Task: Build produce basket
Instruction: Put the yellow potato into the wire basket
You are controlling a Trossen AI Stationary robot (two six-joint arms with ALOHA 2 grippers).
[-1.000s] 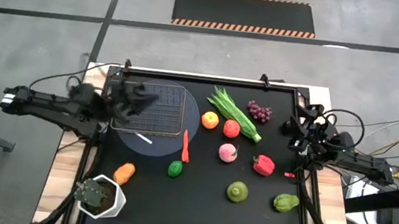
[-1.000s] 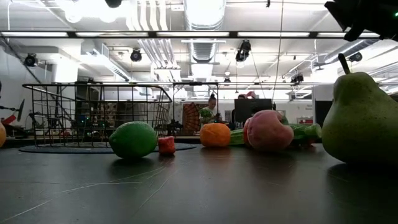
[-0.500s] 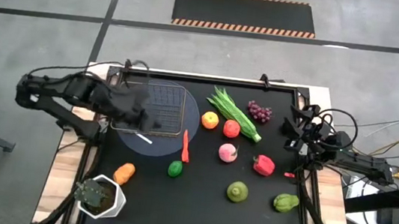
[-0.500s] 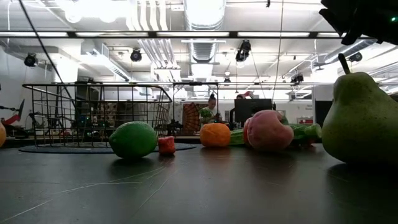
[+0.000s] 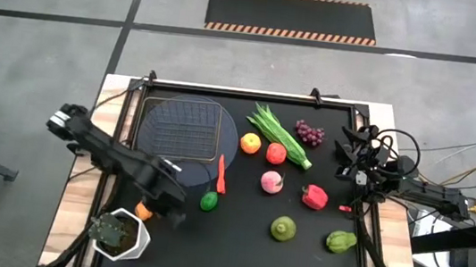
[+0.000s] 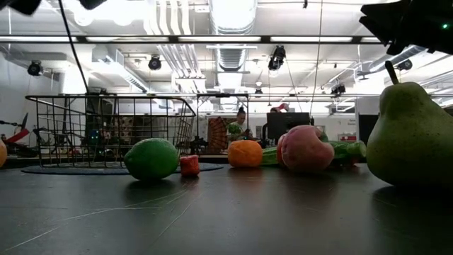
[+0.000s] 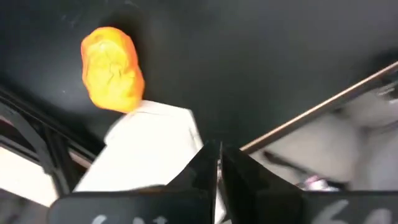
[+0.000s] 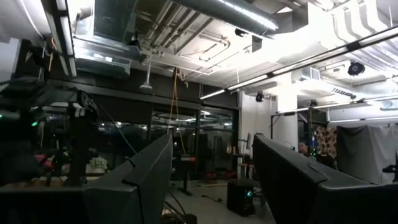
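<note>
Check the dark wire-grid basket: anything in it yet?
Empty. In the high view, only the round grey disc shows through the dark wire-grid basket; all produce lies outside on the black table.

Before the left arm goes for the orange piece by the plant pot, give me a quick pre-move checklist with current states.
1. Left claw open for pickup: not ok, shut.
2. Orange piece in the left wrist view, unobstructed: ok.
3. Basket upright on its disc, empty: ok.
4. Plant pot clear of the orange piece: not ok, they sit right beside each other.
5. Right claw out of the way at the table's right edge, open, holding nothing: ok.
</note>
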